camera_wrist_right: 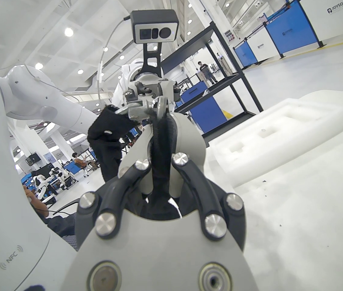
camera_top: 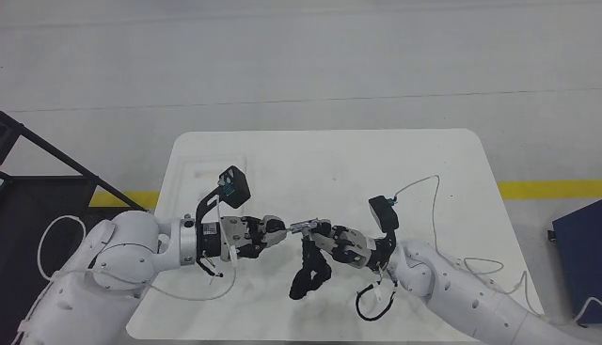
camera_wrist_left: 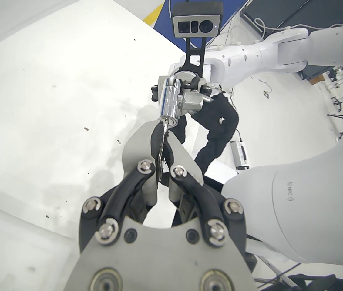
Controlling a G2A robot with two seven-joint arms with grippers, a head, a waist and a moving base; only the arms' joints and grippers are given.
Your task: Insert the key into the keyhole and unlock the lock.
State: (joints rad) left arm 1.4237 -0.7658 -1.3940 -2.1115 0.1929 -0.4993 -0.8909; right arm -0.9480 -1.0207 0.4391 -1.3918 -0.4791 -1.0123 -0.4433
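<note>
A chrome cylinder lock (camera_wrist_left: 169, 101) is held above the table between both grippers. My left gripper (camera_wrist_left: 161, 133) is shut on a flat metal key (camera_wrist_left: 159, 158), whose tip sits at the keyhole on the lock's end face. My right gripper (camera_wrist_right: 159, 122) is shut on the lock (camera_wrist_right: 161, 105) from the opposite side. A black fabric-sleeved cable (camera_wrist_left: 220, 125) hangs from the lock. Seen from above, the lock (camera_top: 303, 225) lies between the left gripper (camera_top: 280, 225) and the right gripper (camera_top: 324, 236), over the front middle of the white table (camera_top: 423, 176).
A white foam tray (camera_wrist_right: 280, 128) with shaped recesses lies on the table toward its far left part. The black cable (camera_top: 308, 274) droops in the air below the grippers. A thin white wire (camera_top: 423, 187) loops over the table's right side.
</note>
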